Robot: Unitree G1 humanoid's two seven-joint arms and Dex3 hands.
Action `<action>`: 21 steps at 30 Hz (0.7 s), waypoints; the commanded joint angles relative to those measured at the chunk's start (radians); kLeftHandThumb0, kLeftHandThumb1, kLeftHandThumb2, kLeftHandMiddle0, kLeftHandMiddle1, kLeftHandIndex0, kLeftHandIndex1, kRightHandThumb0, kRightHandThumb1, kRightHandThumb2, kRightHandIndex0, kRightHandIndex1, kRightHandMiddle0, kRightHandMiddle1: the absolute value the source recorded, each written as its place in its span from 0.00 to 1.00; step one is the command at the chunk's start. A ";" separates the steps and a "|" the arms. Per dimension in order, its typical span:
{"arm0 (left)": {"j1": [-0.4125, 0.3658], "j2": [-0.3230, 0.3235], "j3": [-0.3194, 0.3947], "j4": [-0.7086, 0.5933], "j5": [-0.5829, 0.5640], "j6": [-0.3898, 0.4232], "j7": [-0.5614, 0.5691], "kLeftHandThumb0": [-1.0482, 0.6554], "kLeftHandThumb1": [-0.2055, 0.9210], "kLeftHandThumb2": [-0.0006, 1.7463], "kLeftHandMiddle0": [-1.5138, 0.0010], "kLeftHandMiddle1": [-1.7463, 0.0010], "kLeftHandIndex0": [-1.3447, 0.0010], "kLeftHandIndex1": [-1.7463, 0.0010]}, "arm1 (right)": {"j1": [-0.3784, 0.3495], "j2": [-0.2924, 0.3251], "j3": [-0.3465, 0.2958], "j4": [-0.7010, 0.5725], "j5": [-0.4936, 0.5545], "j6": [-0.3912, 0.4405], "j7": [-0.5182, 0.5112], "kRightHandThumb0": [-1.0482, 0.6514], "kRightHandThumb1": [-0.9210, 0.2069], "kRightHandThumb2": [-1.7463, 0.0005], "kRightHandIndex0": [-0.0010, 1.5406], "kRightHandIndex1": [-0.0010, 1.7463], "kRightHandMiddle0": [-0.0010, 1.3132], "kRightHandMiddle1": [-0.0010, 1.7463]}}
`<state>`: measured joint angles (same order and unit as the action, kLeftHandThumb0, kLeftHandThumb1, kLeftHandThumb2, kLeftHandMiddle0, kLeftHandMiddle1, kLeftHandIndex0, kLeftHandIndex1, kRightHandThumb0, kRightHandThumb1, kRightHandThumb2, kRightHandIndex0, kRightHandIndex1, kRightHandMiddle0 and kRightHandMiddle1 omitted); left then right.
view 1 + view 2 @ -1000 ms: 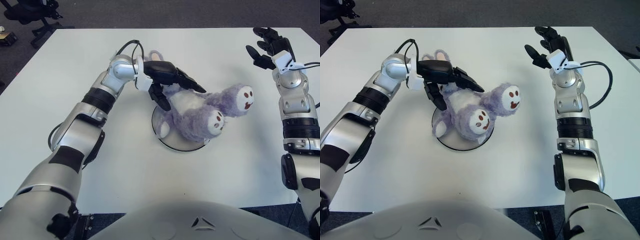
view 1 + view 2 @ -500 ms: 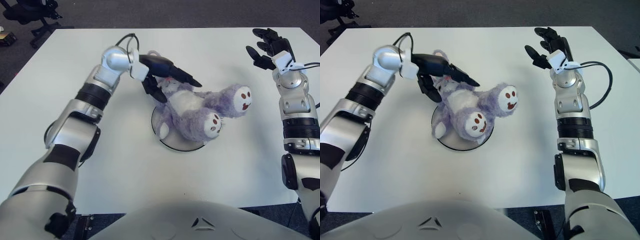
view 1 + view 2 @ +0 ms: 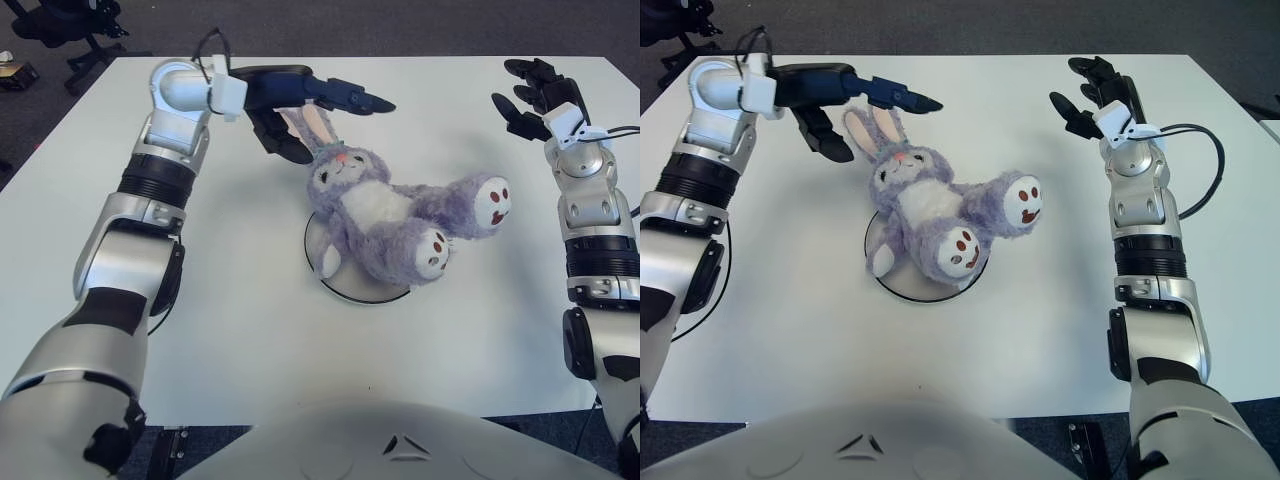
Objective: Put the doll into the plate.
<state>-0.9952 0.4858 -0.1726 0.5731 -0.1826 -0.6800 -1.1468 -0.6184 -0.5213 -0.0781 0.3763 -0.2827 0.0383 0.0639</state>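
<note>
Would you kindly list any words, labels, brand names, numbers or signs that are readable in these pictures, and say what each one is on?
None: no readable text shows anywhere.
The doll has only brown face-like marks on its soles, no letters.
The plate, table, left hand and right hand show no label.

No text, label, brand or number can be read anywhere — none.

Lavender doll (image 3: 385, 215), white plate (image 3: 345, 285), white table (image 3: 250, 310).
Doll: white belly, pink inner ears, brown-marked white soles; black fingers (image 3: 350, 98) just above ears.
</note>
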 commanded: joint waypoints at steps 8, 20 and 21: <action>-0.016 0.014 0.058 -0.024 0.037 0.044 0.089 0.04 1.00 0.18 0.78 1.00 0.73 0.98 | -0.014 -0.013 0.013 0.034 0.009 -0.047 0.012 0.23 0.00 0.67 0.34 0.01 0.24 0.17; -0.014 0.021 0.117 0.061 0.117 -0.097 0.241 0.20 1.00 0.15 0.74 0.99 0.70 0.97 | -0.009 -0.010 0.018 0.035 0.007 -0.056 0.009 0.23 0.00 0.67 0.34 0.01 0.23 0.18; -0.012 0.022 0.120 0.066 0.128 -0.105 0.259 0.20 1.00 0.15 0.74 0.99 0.70 0.97 | -0.008 -0.009 0.018 0.036 0.007 -0.057 0.009 0.23 0.00 0.67 0.34 0.01 0.23 0.18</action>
<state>-0.9959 0.4915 -0.0759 0.6143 -0.0955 -0.7503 -0.9523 -0.6185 -0.5215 -0.0624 0.4045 -0.2820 -0.0061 0.0723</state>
